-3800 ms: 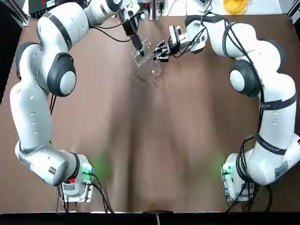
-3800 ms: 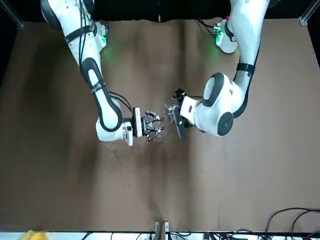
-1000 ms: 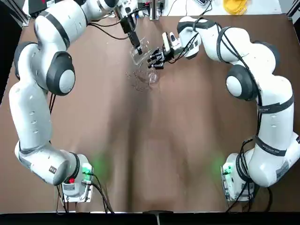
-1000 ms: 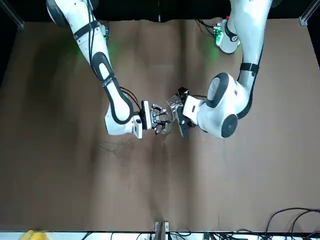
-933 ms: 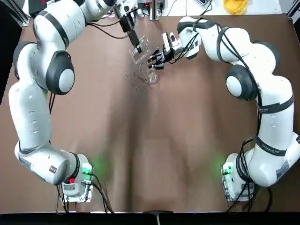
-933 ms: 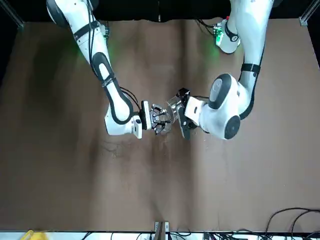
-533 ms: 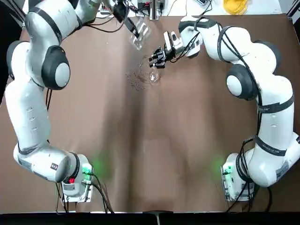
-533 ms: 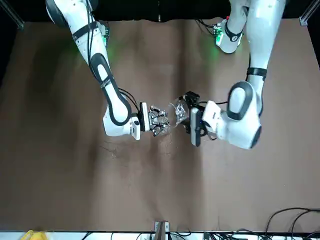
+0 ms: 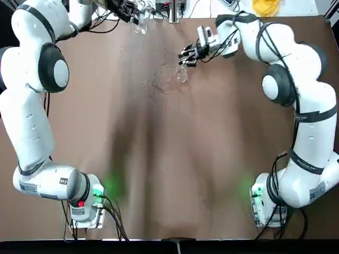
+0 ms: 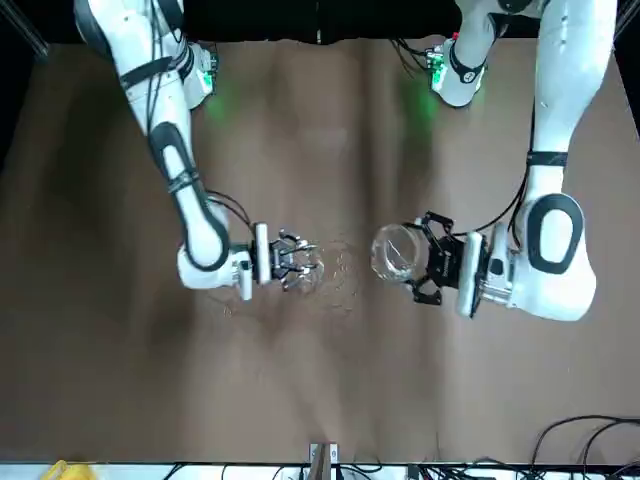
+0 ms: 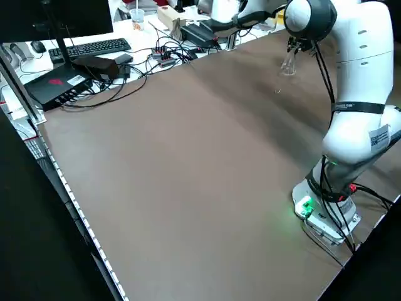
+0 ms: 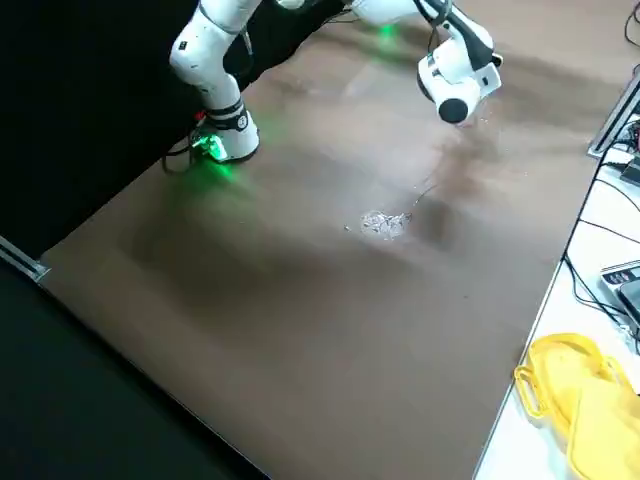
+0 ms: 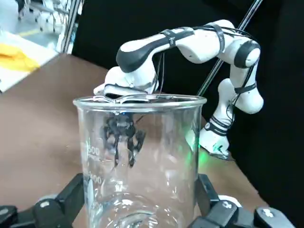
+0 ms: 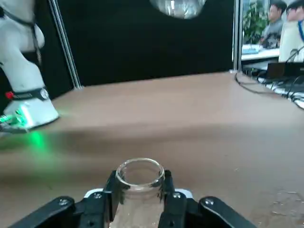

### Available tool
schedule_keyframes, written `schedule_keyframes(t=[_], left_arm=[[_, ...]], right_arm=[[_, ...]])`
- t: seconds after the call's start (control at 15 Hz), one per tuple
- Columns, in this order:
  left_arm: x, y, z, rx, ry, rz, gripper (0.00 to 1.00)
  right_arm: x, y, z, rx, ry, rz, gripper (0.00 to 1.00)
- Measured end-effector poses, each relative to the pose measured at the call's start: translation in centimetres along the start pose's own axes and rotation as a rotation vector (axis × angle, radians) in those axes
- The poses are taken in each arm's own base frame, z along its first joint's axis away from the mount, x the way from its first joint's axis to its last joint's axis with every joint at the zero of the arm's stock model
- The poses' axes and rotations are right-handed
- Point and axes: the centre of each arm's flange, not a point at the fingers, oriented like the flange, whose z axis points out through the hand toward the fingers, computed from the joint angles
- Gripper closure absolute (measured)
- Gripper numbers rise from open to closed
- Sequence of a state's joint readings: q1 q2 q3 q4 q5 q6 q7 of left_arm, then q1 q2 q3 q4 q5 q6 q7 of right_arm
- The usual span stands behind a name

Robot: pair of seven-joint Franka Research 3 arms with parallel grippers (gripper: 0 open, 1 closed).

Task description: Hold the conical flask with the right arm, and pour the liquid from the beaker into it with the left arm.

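Observation:
My right gripper (image 9: pixel 186 57) is shut on the neck of the conical flask (image 9: pixel 180 73), far out on the brown table. In the right wrist view the flask's open neck (image 14: pixel 140 173) stands upright between the fingers (image 14: pixel 110 192). My left gripper (image 10: pixel 415 262) is shut on the beaker (image 10: pixel 392 252) and holds it in the air, apart from the flask. In the top view the beaker (image 9: pixel 140 25) is near the table's far edge. It stands upright in the left wrist view (image 13: pixel 142 142). I cannot make out the liquid in either vessel.
Small wet glints (image 9: pixel 153 92) lie on the table beside the flask. Cables and a keyboard (image 11: pixel 91 47) lie beyond the far edge, and a yellow object (image 12: pixel 575 400) lies off the far right corner. People (image 14: pixel 273 28) show in the room behind.
The left arm has swung the beaker away from the flask, toward my left and the far edge. The right gripper has shifted slightly rightward with the flask.

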State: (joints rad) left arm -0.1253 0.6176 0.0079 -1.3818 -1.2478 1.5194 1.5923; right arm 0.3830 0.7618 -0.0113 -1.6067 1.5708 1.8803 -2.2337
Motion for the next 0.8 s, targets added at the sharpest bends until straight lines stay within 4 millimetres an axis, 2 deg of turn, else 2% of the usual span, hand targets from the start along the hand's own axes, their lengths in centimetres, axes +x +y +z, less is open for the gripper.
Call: schedule_keyframes(t=[0.2,0.47,0.6,0.8], left_arm=[[-3.9,-1.8,-2.3,0.026,0.049,0.081,0.03],[-10.0,-3.8,-5.3,0.039,0.138,0.153,0.03],[-13.2,-4.5,-6.7,0.044,0.166,0.187,0.03],[-17.3,-5.1,-7.9,0.054,0.198,0.279,0.03]], right_arm=[[-0.1,1.2,-6.5,0.012,0.047,-0.004,0.61],[-0.6,1.7,-15.5,0.03,0.073,-0.015,0.61],[-1.2,1.3,-20.5,0.053,0.081,-0.018,0.61],[-3.3,0.1,-27.7,0.049,0.048,-0.027,0.61]])
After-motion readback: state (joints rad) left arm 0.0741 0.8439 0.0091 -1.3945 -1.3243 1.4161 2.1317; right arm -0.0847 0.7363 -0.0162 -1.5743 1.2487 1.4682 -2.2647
